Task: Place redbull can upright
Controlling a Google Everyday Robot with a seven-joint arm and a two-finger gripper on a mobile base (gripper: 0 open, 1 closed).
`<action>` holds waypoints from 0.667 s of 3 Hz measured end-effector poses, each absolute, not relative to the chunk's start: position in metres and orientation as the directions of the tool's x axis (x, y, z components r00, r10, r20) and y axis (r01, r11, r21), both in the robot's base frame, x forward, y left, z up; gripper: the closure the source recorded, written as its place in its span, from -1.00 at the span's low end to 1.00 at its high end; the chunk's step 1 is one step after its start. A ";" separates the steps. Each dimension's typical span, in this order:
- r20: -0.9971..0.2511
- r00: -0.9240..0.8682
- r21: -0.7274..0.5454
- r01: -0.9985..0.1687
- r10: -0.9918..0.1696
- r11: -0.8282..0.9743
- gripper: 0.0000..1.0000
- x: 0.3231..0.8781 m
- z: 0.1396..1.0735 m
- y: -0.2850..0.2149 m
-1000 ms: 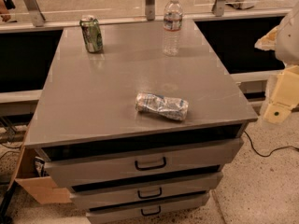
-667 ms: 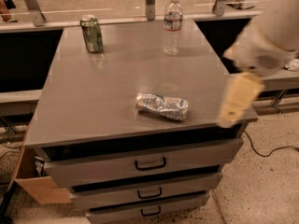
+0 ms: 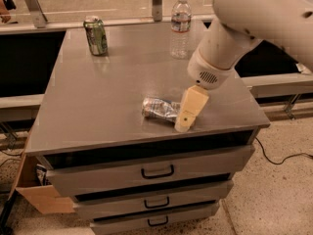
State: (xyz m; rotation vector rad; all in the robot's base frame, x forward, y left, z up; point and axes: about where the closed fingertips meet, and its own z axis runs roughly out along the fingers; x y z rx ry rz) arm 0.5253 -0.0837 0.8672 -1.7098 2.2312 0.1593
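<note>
We see the redbull can (image 3: 159,108) lying on its side, crumpled, near the front edge of the cabinet (image 3: 98,106) top. Our gripper (image 3: 184,122) hangs low over that front edge, right against the can's end. We cannot tell whether it is spread or pressed together. A green can (image 3: 96,35) and a water bottle (image 3: 180,27) stand upright near the cabinet's back edge.

Gripper (image 3: 186,119) low at one end of sideways redbull can (image 3: 159,108) on cabinet top (image 3: 107,97)
</note>
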 end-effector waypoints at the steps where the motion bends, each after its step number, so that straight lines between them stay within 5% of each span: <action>1: -0.339 -0.245 -0.073 -0.956 -0.908 0.285 -1.00 0.543 0.856 -0.057; 2: -0.336 -0.280 -0.022 -0.952 -0.899 0.305 -1.00 0.548 0.842 -0.036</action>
